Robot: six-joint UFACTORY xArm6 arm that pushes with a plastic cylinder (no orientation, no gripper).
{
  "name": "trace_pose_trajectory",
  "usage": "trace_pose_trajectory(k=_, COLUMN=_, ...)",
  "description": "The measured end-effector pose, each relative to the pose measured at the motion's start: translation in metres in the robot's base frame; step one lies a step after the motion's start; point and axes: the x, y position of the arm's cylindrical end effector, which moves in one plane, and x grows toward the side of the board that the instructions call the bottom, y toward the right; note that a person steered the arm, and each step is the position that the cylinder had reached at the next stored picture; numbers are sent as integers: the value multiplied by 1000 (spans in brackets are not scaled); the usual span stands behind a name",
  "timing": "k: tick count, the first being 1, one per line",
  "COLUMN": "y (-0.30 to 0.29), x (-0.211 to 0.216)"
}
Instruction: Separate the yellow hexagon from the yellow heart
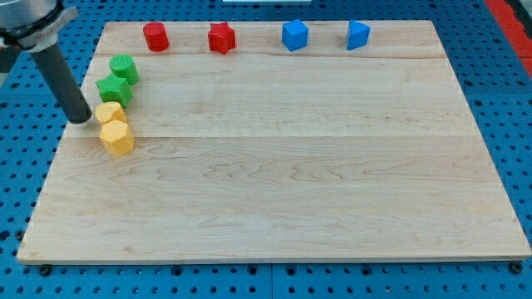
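The yellow hexagon (117,138) lies near the board's left edge. The yellow heart (110,113) sits just above it and touches it. My tip (81,119) rests on the board just left of the yellow heart, very close to it. The green star (112,87) sits right above the heart, and the green cylinder (124,69) is above and touching the star.
A red cylinder (155,36), a red star (221,37), a blue cube (294,35) and another blue block (357,35) stand in a row along the view's top edge of the wooden board (283,183).
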Motion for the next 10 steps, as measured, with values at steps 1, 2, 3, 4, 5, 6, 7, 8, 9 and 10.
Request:
trace_pose_trajectory(k=1, y=-5, x=42)
trace_pose_trajectory(k=2, y=-13, x=86)
trace_pose_trajectory(k=3, y=10, x=119)
trace_pose_trajectory(k=4, y=47, x=108)
trace_pose_trajectory(k=5, y=73, x=86)
trace_pose_trajectory(k=6, y=113, x=50)
trace_pose_trajectory(k=7, y=107, x=12)
trace_pose_trajectory(k=8, y=86, x=3)
trace_pose_trajectory(k=9, y=55, x=9)
trace_pose_trajectory(k=10, y=46, x=27)
